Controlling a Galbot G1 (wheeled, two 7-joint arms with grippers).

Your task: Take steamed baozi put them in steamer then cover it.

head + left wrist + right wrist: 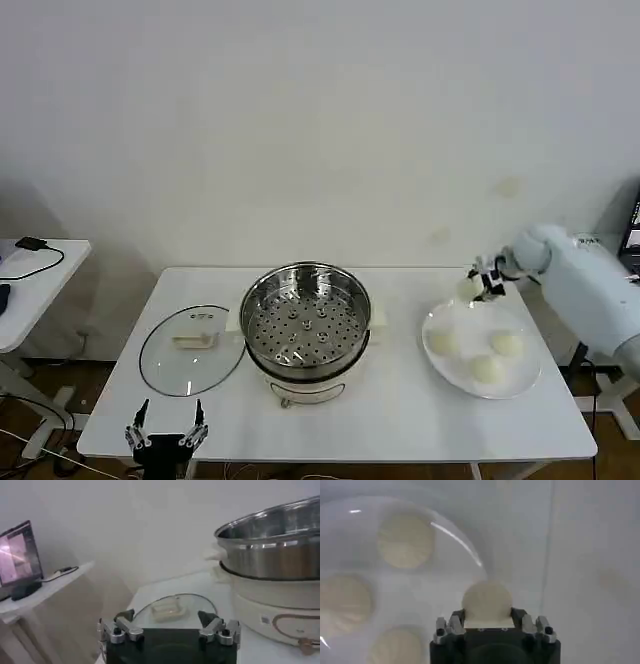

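One cream-white round baozi (486, 601) is held clenched in the right gripper (479, 284), lifted above the far edge of the flat white plate (527, 372).

Three pleated cream-white baozi (487, 368) are seen lying on that plate, to the right of the round shiny stainless-steel steamer (305, 327), whose perforated tray is uncovered. The clear glass cover (190, 349) with its cream bar handle is laid flat on the white table (400, 410), just left of the steamer. The left gripper (166, 427) is parked at the table's near edge, fingers spread apart.
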